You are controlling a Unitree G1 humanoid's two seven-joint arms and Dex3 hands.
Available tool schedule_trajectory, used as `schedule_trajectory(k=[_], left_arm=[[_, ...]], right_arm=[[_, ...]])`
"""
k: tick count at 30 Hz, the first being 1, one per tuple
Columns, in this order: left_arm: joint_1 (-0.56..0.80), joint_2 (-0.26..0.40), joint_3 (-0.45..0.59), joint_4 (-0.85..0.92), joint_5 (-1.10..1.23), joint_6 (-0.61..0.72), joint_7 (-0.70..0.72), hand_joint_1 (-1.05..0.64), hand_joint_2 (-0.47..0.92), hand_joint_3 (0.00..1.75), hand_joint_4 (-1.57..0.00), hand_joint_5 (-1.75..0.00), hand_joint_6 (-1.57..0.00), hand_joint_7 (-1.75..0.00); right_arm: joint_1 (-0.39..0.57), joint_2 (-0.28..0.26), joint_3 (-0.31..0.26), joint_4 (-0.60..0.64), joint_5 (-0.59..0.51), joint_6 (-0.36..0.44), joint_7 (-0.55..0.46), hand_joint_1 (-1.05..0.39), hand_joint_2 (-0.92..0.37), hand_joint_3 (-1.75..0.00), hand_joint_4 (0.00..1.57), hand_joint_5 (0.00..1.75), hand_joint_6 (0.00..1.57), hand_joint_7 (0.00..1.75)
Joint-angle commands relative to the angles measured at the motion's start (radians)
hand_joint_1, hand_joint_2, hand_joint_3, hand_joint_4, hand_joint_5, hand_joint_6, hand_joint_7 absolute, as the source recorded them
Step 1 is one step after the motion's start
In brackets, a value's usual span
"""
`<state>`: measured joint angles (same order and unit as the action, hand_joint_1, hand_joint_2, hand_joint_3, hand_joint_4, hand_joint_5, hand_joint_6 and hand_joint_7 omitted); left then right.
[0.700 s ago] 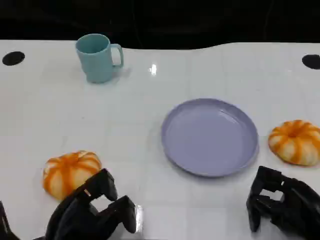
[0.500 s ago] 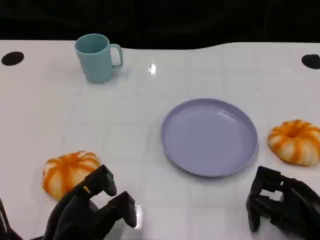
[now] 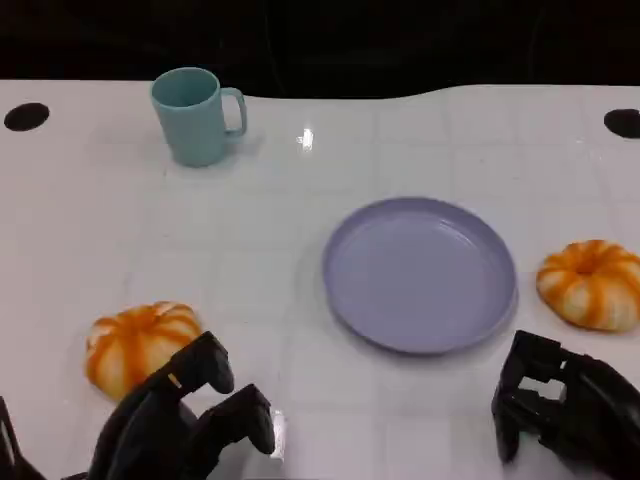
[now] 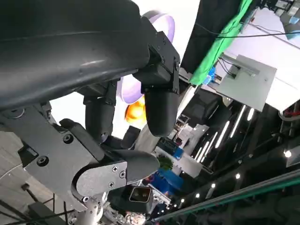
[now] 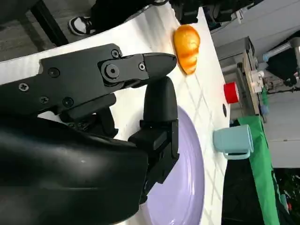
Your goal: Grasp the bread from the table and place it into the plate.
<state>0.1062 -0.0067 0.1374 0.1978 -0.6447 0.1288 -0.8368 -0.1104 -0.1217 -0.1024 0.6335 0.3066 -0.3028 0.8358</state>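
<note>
The white table [image 3: 300,200] carries a lavender plate [image 3: 420,275] right of centre in the head view. Two orange-and-white striped bread rolls are present. The first bread roll [image 3: 135,340] lies at the lower left of the frame, well apart from the plate. The second bread roll [image 3: 592,283] lies at the right edge, just beside the plate's rim but not touching it. A teal mug [image 3: 195,115] stands upright at the upper left, handle pointing toward frame right.

The left hand [image 3: 185,420] sits at the lower left of the head view, directly below the first roll. Its fingers [image 3: 210,365] are apart and hold nothing; the nearest fingertip is close to the roll, and contact cannot be confirmed. The left wrist view shows the same fingers [image 4: 157,108] slightly apart, with the plate and an orange roll visible beyond them.

The right hand [image 3: 565,415] sits at the lower right, below the second roll and apart from it. Its fingers are separated and hold nothing. The right wrist view shows these fingers [image 5: 159,108] in front of the plate's near rim.
</note>
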Motion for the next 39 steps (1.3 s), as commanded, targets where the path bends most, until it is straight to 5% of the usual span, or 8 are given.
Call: schedule_trajectory(k=[1, 5, 6, 9, 12, 23, 34, 39], left_arm=[[0.017, 0.008, 0.002, -0.020, 0.041, -0.076, -0.001, -0.51, 0.32, 1.04, -0.58, -1.75, -0.45, -1.69], [0.052, 0.015, -0.022, -0.101, 0.217, -0.275, 0.089, -0.62, 0.81, 0.26, -0.46, -1.66, -0.46, -1.39], [0.057, 0.017, -0.026, -0.111, 0.254, -0.325, 0.105, -0.62, 0.86, 0.21, -0.44, -1.61, -0.46, -1.29], [0.059, 0.032, -0.034, -0.123, 0.340, -0.425, 0.151, -0.62, 0.91, 0.17, -0.43, -1.57, -0.46, -1.18], [0.056, 0.070, -0.038, -0.156, 0.489, -0.532, 0.244, -0.52, 0.92, 0.22, -0.47, -1.23, -0.51, -0.69], [0.077, 0.277, -0.044, -0.391, 1.125, -0.580, 0.551, -0.56, 0.92, 0.23, -0.22, -0.82, -0.41, -0.20], [0.057, 0.387, -0.117, -0.586, 1.672, -0.334, 0.602, -0.57, 0.91, 0.05, -0.20, -0.21, -0.31, 0.00], [-0.006, 0.448, -0.174, -0.578, 1.754, -0.236, 0.447, -0.58, 0.84, 0.00, -0.05, -0.05, -0.15, 0.00]], right_arm=[[0.004, -0.012, -0.006, -0.004, 0.004, -0.001, -0.002, -0.61, -0.92, -0.23, 0.71, 1.75, 0.60, 1.67], [0.003, -0.010, -0.005, -0.002, 0.002, 0.000, -0.007, -0.61, -0.92, -0.22, 0.71, 1.75, 0.59, 1.69], [0.002, -0.010, -0.005, -0.002, 0.003, 0.001, -0.007, -0.62, -0.92, -0.22, 0.71, 1.75, 0.59, 1.69], [-0.002, -0.009, -0.007, 0.004, 0.005, -0.001, -0.004, -0.62, -0.92, -0.22, 0.72, 1.75, 0.59, 1.69], [-0.014, -0.008, -0.012, 0.028, 0.011, -0.015, 0.007, -0.62, -0.92, -0.22, 0.72, 1.75, 0.59, 1.69], [-0.027, -0.012, -0.013, 0.054, 0.006, -0.025, 0.013, -0.63, -0.92, -0.21, 0.72, 1.75, 0.60, 1.66], [-0.033, -0.011, -0.016, 0.066, 0.011, -0.018, 0.017, -0.62, -0.92, -0.20, 0.71, 1.75, 0.61, 1.63], [-0.038, -0.012, -0.020, 0.076, 0.017, -0.023, 0.027, -0.61, -0.92, -0.21, 0.71, 1.75, 0.62, 1.62]])
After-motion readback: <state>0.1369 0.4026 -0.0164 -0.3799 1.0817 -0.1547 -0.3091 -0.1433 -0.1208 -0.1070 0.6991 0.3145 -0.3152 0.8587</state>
